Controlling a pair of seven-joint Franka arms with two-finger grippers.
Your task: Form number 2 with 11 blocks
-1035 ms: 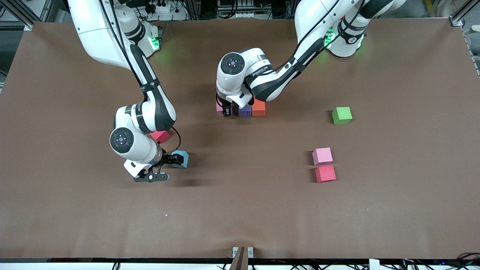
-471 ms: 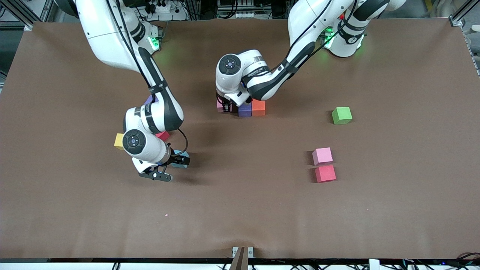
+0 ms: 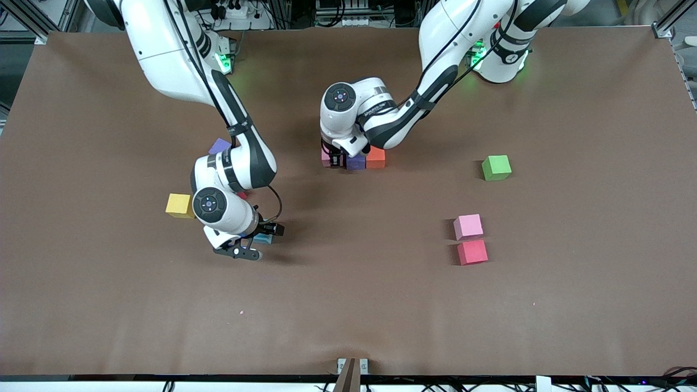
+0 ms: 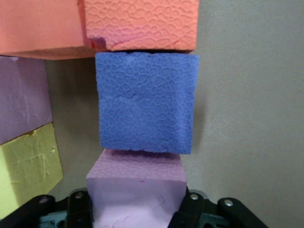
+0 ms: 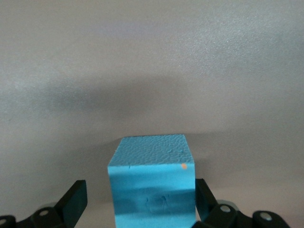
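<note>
My left gripper (image 3: 334, 159) is shut on a pink block (image 4: 135, 190) and holds it against a purple block (image 3: 355, 162), which touches an orange block (image 3: 375, 158). The left wrist view (image 4: 137, 209) also shows another orange block (image 4: 38, 28), a pale pink block (image 4: 23, 104) and a yellow block (image 4: 28, 166) beside this row. My right gripper (image 3: 257, 240) is open, with its fingers on either side of a light blue block (image 3: 265, 238), which also shows in the right wrist view (image 5: 152, 185). There is a gap at one finger.
A yellow block (image 3: 178, 205), a purple block (image 3: 220, 146) and a partly hidden red block (image 3: 241, 194) lie by the right arm. A green cube (image 3: 496, 167), a pink block (image 3: 468, 226) and a red block (image 3: 472, 252) lie toward the left arm's end.
The right arm has swung toward the table's middle, with its fingers staying round the light blue block, and has uncovered the yellow and purple blocks. The left gripper has shifted the pink block toward the purple block.
</note>
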